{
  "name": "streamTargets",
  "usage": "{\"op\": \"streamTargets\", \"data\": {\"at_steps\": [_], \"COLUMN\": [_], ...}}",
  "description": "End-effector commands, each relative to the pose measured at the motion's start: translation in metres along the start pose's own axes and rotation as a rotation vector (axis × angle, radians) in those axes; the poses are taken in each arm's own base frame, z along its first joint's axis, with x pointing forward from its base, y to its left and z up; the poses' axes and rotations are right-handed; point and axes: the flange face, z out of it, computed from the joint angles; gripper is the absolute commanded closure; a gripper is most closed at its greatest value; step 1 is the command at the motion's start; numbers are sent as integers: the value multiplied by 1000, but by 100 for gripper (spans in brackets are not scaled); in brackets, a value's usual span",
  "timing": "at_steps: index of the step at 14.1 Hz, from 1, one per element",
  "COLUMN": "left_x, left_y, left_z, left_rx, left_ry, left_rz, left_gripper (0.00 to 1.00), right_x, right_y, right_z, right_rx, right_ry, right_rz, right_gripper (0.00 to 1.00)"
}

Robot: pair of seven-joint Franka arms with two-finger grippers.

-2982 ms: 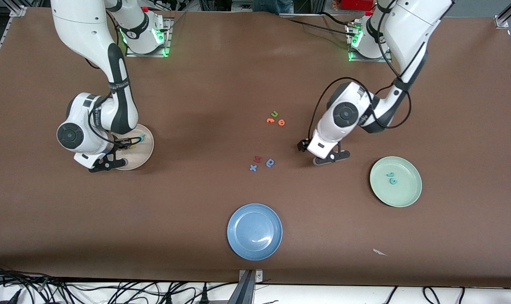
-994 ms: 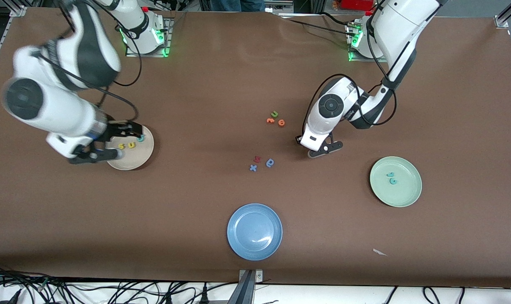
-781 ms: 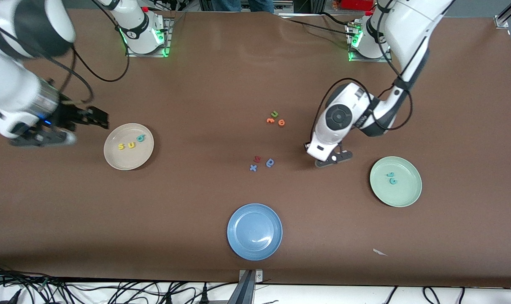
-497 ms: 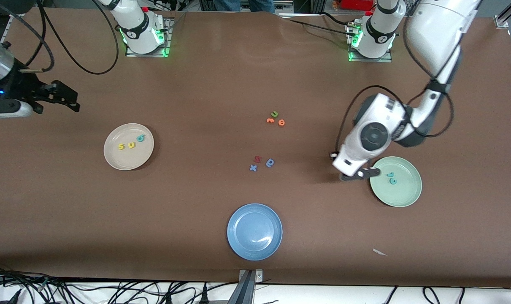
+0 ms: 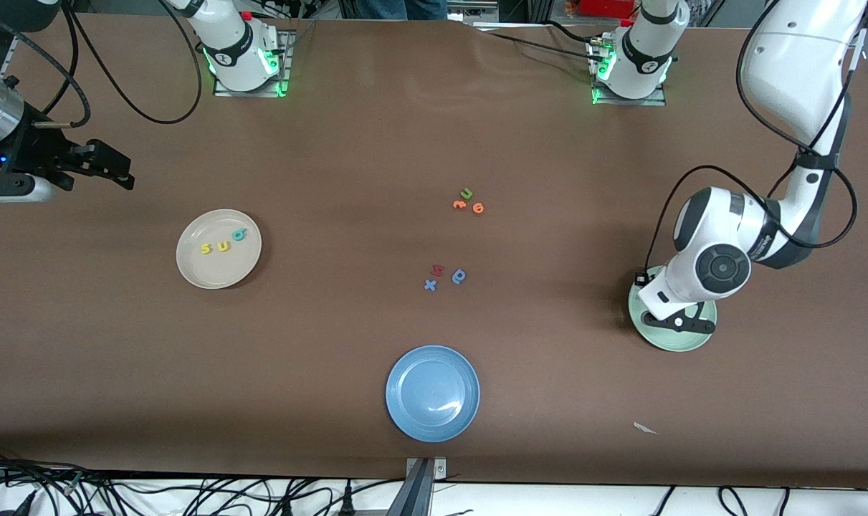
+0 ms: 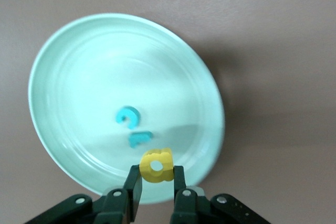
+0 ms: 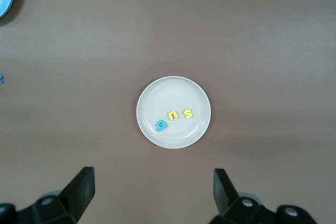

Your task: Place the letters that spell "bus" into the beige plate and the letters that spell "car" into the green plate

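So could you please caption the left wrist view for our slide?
Left gripper holds yellow letter above green plate containing two teal letters.

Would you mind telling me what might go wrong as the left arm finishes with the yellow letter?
1. The left gripper holds the yellow "a" over the green plate near its rim; dropped there, it may bounce off.
2. The teal "c" and teal "r" lie close by; a low release could knock them.
3. Foam may cling to a finger on opening.

The right gripper waits open, above the beige plate.
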Motion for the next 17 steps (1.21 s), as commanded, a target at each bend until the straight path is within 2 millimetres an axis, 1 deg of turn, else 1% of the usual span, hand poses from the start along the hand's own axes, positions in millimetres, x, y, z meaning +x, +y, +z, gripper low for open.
{"op": "streamTargets", "data": {"at_steps": [1,3,4,5,6,8,9,12,13,14,15,16,17], "left_x": [20,26,26,28,28,26,21,6,-2,-10,-19,-42,-56], "left_y": [-7,-21,-22,-25,-33,-41,-46,-64,-73,-75,-78,-94,-106], "left_z": [6,-20,-27,-40,-45,-63,-69,-102,-112,-128,-138,-157,-167], "left_rx": [42,37,-5,-49,-92,-102,-99,-91,-91,-110,-147,-182,-206], "left_ry": [8,50,60,78,86,109,88,16,-3,13,19,37,48], "left_rz": [123,47,1,-44,-97,-135,-142,-159,-162,-149,-127,-131,-123], "left_gripper": [0,0,0,0,0,0,0,0,0,0,0,0,0], "right_x": [-7,-3,0,0,1,1,0,0,1,1,1,1,1], "right_y": [-7,-4,0,3,4,3,2,1,1,0,0,0,0], "right_z": [-3,-2,1,2,3,3,3,3,3,3,3,3,3], "right_rx": [-22,-24,-24,-26,-26,-44,-46,-44,-44,-46,-47,-47,-47], "right_ry": [-4,6,1,-3,-2,-2,-5,-4,-1,1,-1,-1,-1], "right_rz": [14,20,26,32,34,26,25,23,23,21,21,21,21], "right_gripper": [0,0,0,0,0,0,0,0,0,0,0,0,0]}}
